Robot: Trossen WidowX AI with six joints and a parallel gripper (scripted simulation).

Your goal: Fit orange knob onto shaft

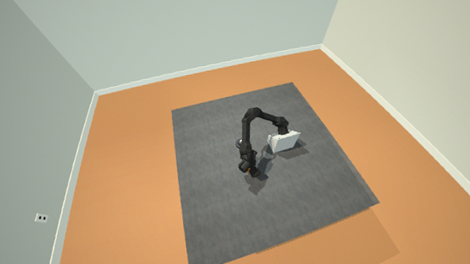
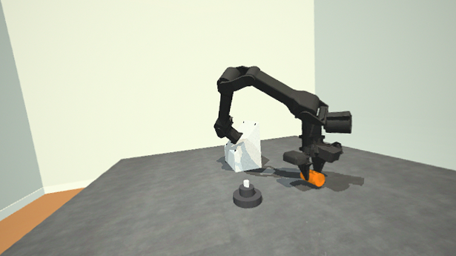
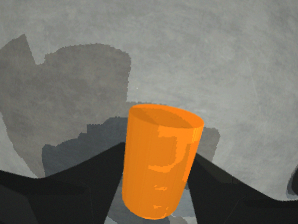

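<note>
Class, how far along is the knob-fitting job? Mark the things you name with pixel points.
Done: the claw (image 1: 250, 172) (image 2: 312, 175) (image 3: 157, 152) has the orange knob (image 2: 316, 179) (image 3: 161, 165) gripped.
In hand: carrying it, lying sideways, away from the pedestal (image 2: 247, 199).
Left: upright it, match the flat sides, push it down the bare shaft (image 2: 246, 183), let go.

Arm (image 1: 246, 132) (image 2: 275, 87) is up from its base joint, bent at the elbow (image 1: 253, 113) (image 2: 235, 74), forearm sloping down and outward. Wrist (image 1: 246, 149) (image 2: 308, 104) bends so the gripper (image 1: 248, 170) (image 2: 312, 175) (image 3: 157, 152) points down, close to vertical. Fingers (image 2: 305, 171) part-open, one each side, clamped on the knob. Wrist view: both tips come in from the lower corners, angled inward. Exterior view: gripper is turned oblique to the camera, one finger nearer. All links black.
</note>
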